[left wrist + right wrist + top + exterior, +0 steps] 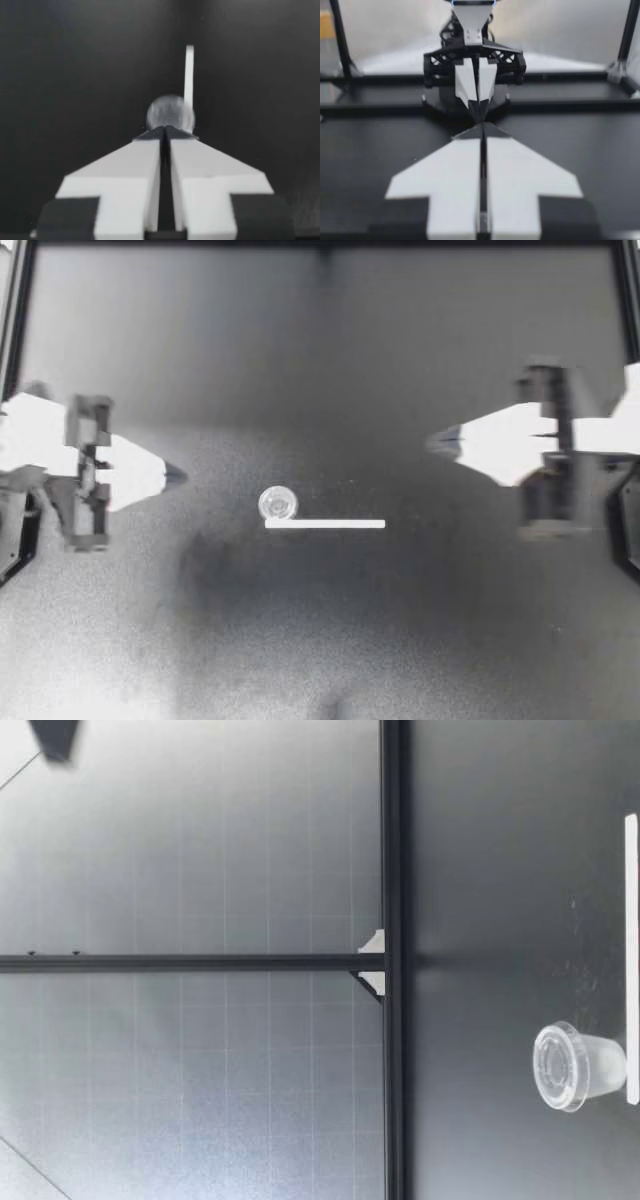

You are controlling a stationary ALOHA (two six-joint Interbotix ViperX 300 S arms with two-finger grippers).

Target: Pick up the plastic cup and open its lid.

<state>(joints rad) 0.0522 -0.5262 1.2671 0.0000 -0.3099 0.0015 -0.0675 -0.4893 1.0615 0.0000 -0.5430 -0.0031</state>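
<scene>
A small clear plastic cup (277, 504) with its lid on stands upright on the dark table, just behind a white strip (325, 524). The low view shows the cup (578, 1065) upright with the lid on top. My left gripper (176, 476) is shut and empty, well to the left of the cup and pointing toward it. In the left wrist view the cup (170, 112) sits straight ahead of the closed fingertips (164, 131). My right gripper (436, 443) is shut and empty, off to the right of the cup. The right wrist view shows its tips (483, 126) together, facing my left gripper (479, 106).
The white strip (631, 958) lies flat on the table on the side of the cup nearer the low camera. A black frame (392, 960) borders the far edge of the table. Black rails run along the table's sides (18, 310).
</scene>
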